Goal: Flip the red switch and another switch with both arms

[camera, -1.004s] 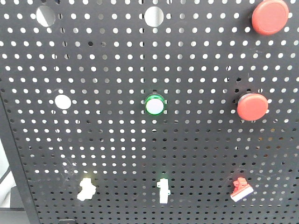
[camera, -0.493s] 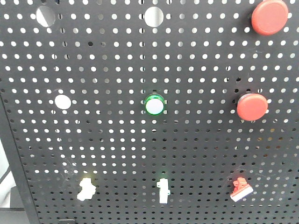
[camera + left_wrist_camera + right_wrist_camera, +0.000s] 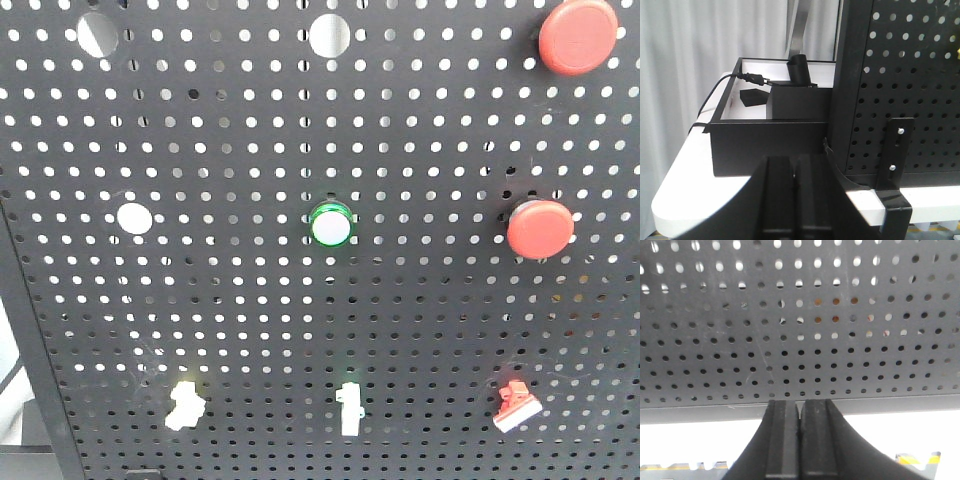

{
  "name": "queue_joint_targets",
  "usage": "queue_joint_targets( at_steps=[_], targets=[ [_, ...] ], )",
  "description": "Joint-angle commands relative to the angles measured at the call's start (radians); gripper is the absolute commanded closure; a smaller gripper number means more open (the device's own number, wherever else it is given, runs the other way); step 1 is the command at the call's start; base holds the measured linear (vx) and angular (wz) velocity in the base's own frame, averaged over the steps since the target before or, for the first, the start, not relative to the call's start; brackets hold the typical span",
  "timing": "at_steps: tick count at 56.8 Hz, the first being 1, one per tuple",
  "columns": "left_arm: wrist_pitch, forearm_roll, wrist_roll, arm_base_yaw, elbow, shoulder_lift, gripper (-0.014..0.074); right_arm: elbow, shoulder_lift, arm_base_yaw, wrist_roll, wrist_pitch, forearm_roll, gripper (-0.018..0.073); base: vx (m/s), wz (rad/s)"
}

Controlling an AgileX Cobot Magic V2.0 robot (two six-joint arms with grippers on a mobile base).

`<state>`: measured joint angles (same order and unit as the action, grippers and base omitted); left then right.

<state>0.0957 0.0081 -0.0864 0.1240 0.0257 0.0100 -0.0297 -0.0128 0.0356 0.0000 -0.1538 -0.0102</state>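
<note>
My left gripper point(image 3: 796, 200) sits nearest in the left wrist view, fingers pressed together, clenched on nothing. It hangs over the white table point(image 3: 685, 185), low and off the left edge of the black pegboard point(image 3: 910, 85), not touching it. Just past it a black bracket point(image 3: 896, 150) with two screws foots the board. Further left, a black open tray point(image 3: 765, 145) holds a dark box and a black cable point(image 3: 722, 85); white curtain behind.

My right gripper point(image 3: 799, 440) is likewise clamped shut and empty, fingertips meeting at a thin seam. It points at the lower edge of the pegboard point(image 3: 800, 340), close but apart. No switch shows in that view.

Front view, bottom row of the pegboard point(image 3: 250, 130), near edge: pale yellow toggle switch point(image 3: 184, 404) at left, white upright toggle point(image 3: 349, 410) in the middle, red switch point(image 3: 514, 405) at right with its white tip angled down-left. Neither gripper shows in this view, nothing touching either task switch.

Row above: open round hole point(image 3: 134, 217) left, green-ringed button point(image 3: 331, 226) centre, big red push button point(image 3: 540, 228) right. Far top: second red push button point(image 3: 577, 36) at the right corner, two open round holes point(image 3: 329, 35) left of it.
</note>
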Motion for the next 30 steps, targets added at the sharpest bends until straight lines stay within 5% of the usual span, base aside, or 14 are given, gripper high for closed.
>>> queue_joint_targets(
  at_steps=[1,30],
  targets=[
    [-0.083,-0.008,-0.001,-0.002,0.02,0.019,0.0594,-0.006,-0.011,0.007,0.0,0.092,0.01,0.0565,0.0,0.0],
    [-0.083,-0.008,-0.001,-0.002,0.02,0.019,0.0594,-0.007,-0.011,0.007,0.0,0.092,0.01,0.0565,0.0,0.0]
  ],
)
